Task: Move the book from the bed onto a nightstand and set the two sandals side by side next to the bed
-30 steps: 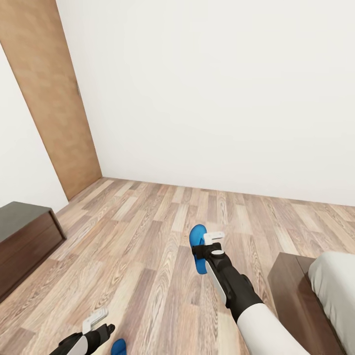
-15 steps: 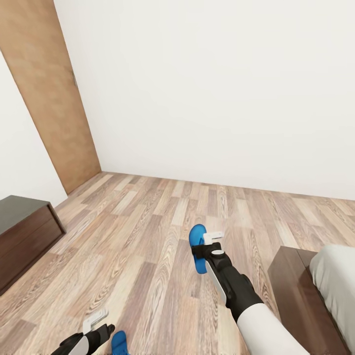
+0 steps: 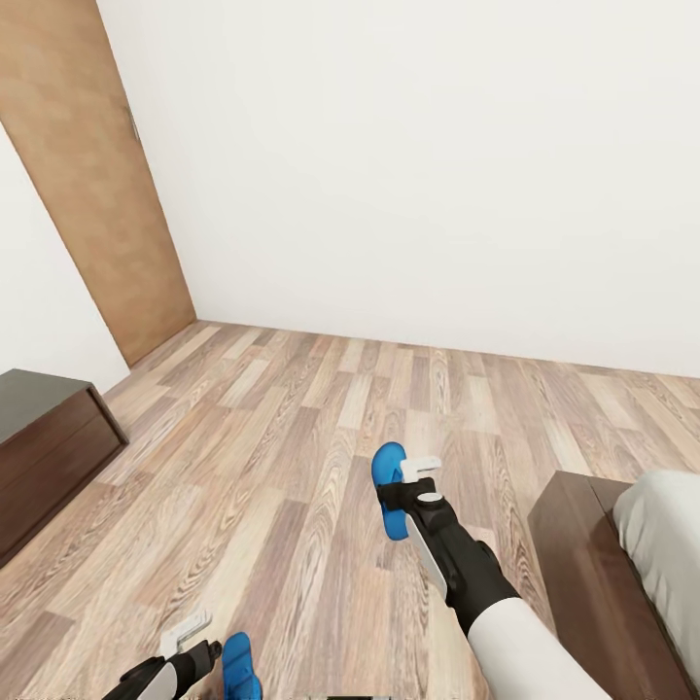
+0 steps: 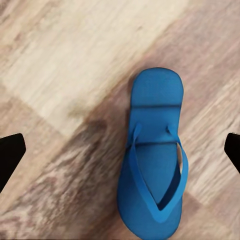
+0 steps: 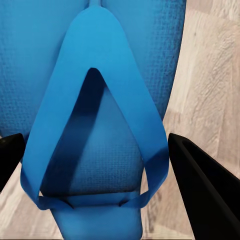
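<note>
The bed (image 3: pixel 622 583) is the anchor here: its dark frame corner and a bit of pale mattress sit at the robot's right. Well away across the plank floor (image 3: pixel 292 457) stands a low dark cabinet (image 3: pixel 44 457), its front shut, so I cannot tell what it holds. Behind it are a white wall (image 3: pixel 418 165) and a wooden door (image 3: pixel 92 185).

Just off the bed's corner, the right gripper (image 3: pixel 413 473) holds one blue sandal (image 3: pixel 391 491). In the right wrist view its dark fingers (image 5: pixel 200 180) close on either side of the thong strap (image 5: pixel 100 115), holding it. Farther from the bed, the left gripper (image 3: pixel 194 637) hovers by the other sandal (image 4: pixel 152 155), which lies flat on the boards; its fingertips (image 4: pixel 10 155) are spread far apart, holding nothing.

I'd say the step is laying the pair parallel beside the bed. To do it well, match toe direction, bring the farther sandal alongside the nearer, and set each flat before backing off.
</note>
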You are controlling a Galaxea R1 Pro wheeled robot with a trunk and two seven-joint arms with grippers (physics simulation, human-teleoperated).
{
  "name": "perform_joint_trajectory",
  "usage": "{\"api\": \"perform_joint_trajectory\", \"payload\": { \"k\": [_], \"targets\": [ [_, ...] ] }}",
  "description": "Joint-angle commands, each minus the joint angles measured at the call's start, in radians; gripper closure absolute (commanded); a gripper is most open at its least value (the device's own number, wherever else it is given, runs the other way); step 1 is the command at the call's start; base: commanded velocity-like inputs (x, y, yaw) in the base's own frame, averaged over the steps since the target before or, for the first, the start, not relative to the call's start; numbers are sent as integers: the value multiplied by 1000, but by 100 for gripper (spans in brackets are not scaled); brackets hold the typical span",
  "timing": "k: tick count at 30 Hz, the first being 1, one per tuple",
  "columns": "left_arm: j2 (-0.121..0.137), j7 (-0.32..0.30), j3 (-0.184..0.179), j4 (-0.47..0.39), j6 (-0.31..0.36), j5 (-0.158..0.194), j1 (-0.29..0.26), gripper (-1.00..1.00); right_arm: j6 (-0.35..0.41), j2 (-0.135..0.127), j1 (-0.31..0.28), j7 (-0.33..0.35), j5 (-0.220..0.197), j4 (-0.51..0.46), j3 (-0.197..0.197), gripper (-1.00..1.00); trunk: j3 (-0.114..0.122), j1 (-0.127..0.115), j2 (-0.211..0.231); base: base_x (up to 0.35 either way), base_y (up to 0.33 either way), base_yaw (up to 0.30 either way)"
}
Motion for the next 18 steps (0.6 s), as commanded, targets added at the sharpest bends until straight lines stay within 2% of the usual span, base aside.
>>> {"api": "perform_joint_trajectory", "payload": {
  "k": [1, 14, 18],
  "targets": [
    [0, 4, 2, -3, 5, 5, 0, -100, 6, 0, -1, -6, -1, -1, 3, 100, -5, 0, -1, 0, 0, 0],
    [-3, 4, 0, -9, 1, 3, 0, -100, 6, 0, 0, -6, -1, -1, 3, 100, -55, 6, -4, 0, 0, 0],
    [-14, 4, 0, -11, 1, 3, 0, -100, 6, 0, 0, -6, -1, -1, 3, 100, -71, 8, -5, 0, 0, 0]
  ]
}}
